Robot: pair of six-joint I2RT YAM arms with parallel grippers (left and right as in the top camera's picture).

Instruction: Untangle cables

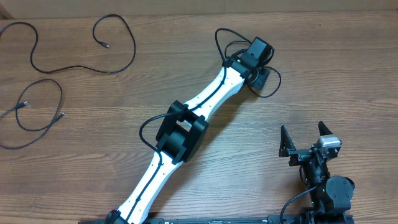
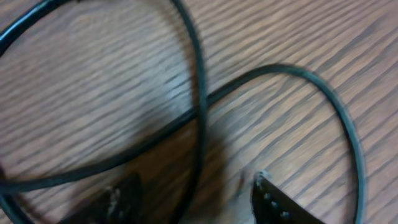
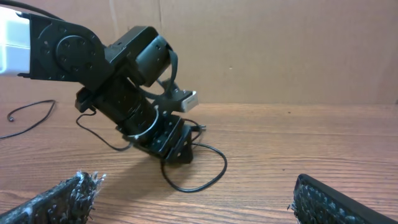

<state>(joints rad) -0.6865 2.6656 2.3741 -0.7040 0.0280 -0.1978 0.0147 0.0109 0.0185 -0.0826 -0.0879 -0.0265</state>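
The left gripper (image 2: 196, 205) hovers low over a cable (image 2: 202, 106) that lies looped on the table (image 1: 348, 56), toward the far middle. Its jaws stand apart, closing, and one strand runs between them unpinched (that close view is blurred). Other cables (image 1: 104, 45) lie in loose, separate curls at the far left, well apart from this one. The right gripper (image 1: 305, 138) sits near the front right, spread wide, holding nothing.

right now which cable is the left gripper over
The looped cable at top centre, directly beneath the left gripper; the other two cables lie far off, upper left.
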